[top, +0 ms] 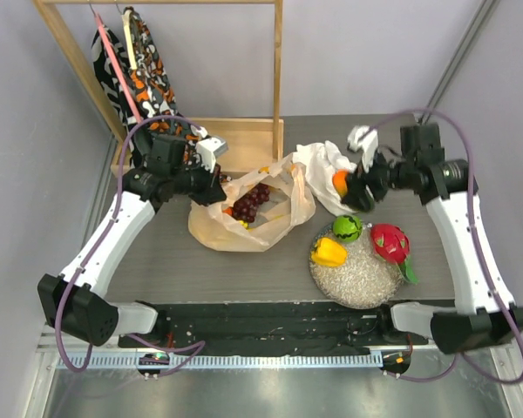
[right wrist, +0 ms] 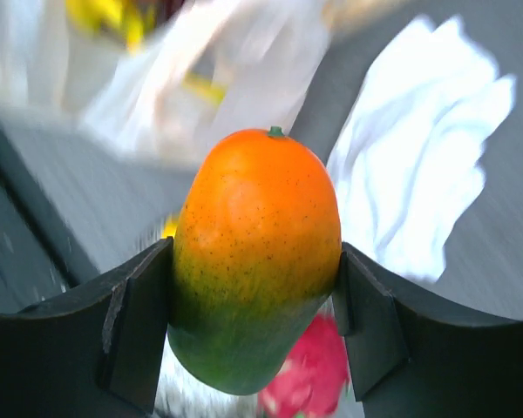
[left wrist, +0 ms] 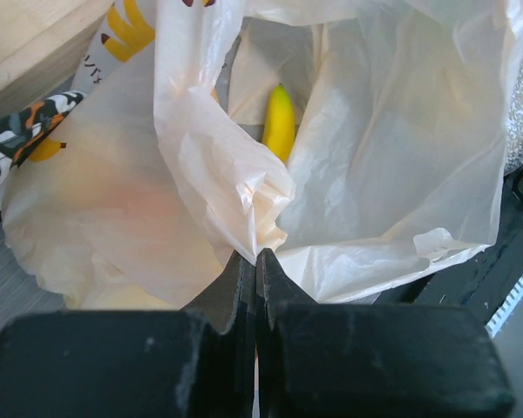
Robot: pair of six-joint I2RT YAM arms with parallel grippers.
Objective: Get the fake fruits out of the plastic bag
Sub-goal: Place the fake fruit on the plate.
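I can read no words, brands or numbers anywhere. In the left wrist view, a tiny dark line of print runs along a pale sheet (left wrist: 100, 63) with yellow marks, too small to make out.

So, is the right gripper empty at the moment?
No, the right gripper is shut on the mango, which sits upright between its two fingers.

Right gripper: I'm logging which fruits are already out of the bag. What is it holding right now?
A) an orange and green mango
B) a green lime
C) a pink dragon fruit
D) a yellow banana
A: the right wrist view shows the mango, orange on top and green below, clamped between the fingers of the right gripper.
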